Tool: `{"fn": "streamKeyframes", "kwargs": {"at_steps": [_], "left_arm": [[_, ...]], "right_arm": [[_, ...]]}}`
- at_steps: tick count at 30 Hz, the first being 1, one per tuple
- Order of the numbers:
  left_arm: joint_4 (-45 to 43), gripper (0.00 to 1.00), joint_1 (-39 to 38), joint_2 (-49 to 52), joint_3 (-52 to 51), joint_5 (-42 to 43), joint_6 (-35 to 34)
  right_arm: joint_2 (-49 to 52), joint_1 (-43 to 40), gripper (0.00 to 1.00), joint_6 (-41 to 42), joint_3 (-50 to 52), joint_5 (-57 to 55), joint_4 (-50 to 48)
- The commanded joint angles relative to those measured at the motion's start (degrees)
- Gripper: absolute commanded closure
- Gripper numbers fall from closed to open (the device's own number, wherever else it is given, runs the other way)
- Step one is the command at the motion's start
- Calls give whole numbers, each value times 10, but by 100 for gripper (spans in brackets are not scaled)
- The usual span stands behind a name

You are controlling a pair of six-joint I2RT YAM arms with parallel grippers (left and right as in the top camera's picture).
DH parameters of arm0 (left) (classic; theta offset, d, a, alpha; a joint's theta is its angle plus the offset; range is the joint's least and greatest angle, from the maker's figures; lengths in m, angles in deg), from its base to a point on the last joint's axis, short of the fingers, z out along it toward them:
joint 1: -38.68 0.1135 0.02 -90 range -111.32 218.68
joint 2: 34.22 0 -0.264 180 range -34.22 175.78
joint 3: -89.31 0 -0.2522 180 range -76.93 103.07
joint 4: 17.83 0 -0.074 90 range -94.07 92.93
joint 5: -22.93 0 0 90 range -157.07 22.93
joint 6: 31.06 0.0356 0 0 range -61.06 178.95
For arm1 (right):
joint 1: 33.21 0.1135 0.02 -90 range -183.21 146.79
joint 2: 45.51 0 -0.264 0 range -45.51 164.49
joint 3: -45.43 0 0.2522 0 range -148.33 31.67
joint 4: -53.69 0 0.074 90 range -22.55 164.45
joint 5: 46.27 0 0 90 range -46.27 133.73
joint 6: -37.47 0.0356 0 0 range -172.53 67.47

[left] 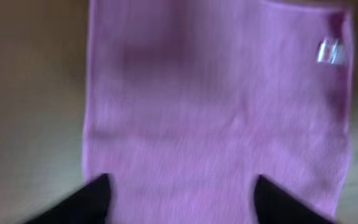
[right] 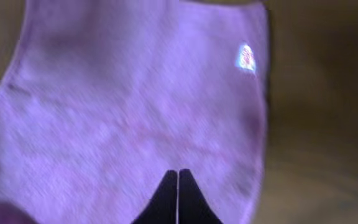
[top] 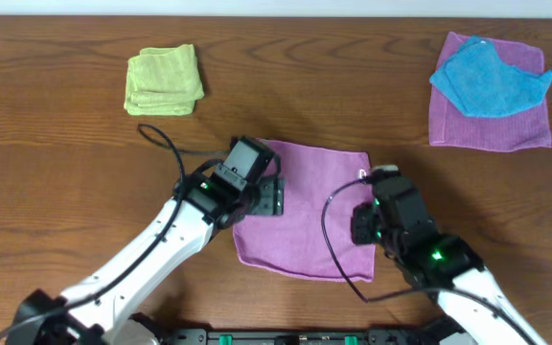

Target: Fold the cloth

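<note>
The cloth (top: 307, 206) is mauve-purple and lies flat in the middle of the table, with a small white tag (top: 363, 173) near its far right corner. My left gripper (top: 271, 196) hovers over the cloth's left edge. In the left wrist view this gripper (left: 182, 182) is open, its dark fingertips (left: 98, 193) wide apart over the cloth (left: 216, 112) with nothing between them. My right gripper (top: 362, 222) is over the cloth's right side. In the right wrist view it (right: 178, 173) is shut, tips pressed together above the cloth (right: 135, 106), and no fabric shows between them.
A folded lime-green cloth (top: 164, 80) sits at the back left. At the back right a bright blue cloth (top: 492, 75) lies crumpled on another purple cloth (top: 492, 131). A black cable (top: 161, 140) loops beside my left arm.
</note>
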Motion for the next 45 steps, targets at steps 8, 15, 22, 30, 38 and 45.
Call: {"fn": "streamKeyframes", "kwargs": {"at_steps": [8, 15, 22, 30, 38, 45], "left_arm": [[-92, 94, 23, 118, 14, -2, -1], [-145, 94, 31, 164, 14, -9, -2], [-179, 94, 31, 204, 27, -11, -8], [-172, 94, 35, 241, 71, -24, -8], [-173, 94, 57, 253, 75, -39, -8], [-191, 94, 76, 273, 75, -37, -8]], "right_arm": [[211, -39, 99, -101, -62, 44, -40], [271, -68, 99, -126, -105, 39, -69], [301, -88, 99, -163, -107, 16, -96], [342, -96, 99, -169, -107, 16, -119], [376, -112, 99, -170, -107, 0, -159], [379, -128, 99, -177, -108, 0, -231]]}}
